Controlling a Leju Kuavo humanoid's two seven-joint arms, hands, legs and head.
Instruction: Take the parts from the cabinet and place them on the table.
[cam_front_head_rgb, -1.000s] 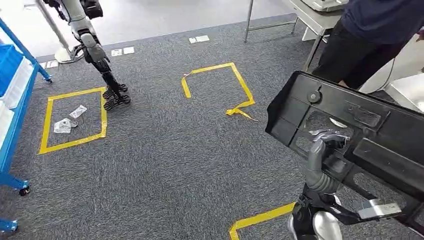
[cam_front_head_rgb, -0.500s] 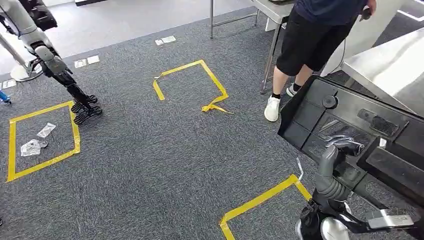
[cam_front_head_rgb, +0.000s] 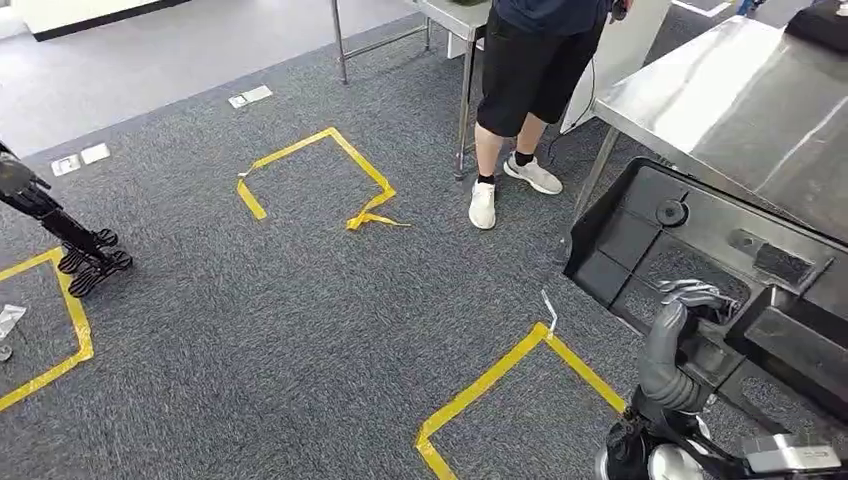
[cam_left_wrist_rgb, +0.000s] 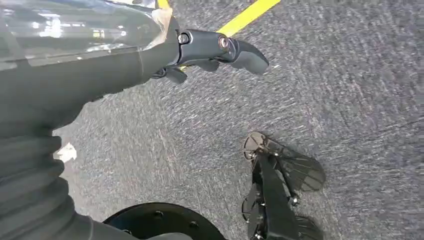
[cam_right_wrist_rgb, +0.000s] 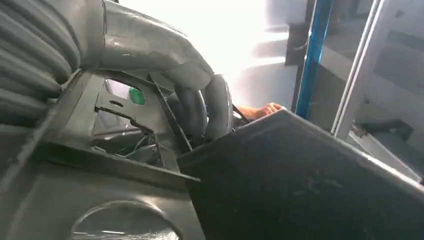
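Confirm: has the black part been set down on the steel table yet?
No, the right hand holds the black part off the steel table.

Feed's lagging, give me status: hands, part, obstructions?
Right hand gripping black plastic part. Left hand empty, fingers apart. Steel table ahead-right. Person standing beside it.
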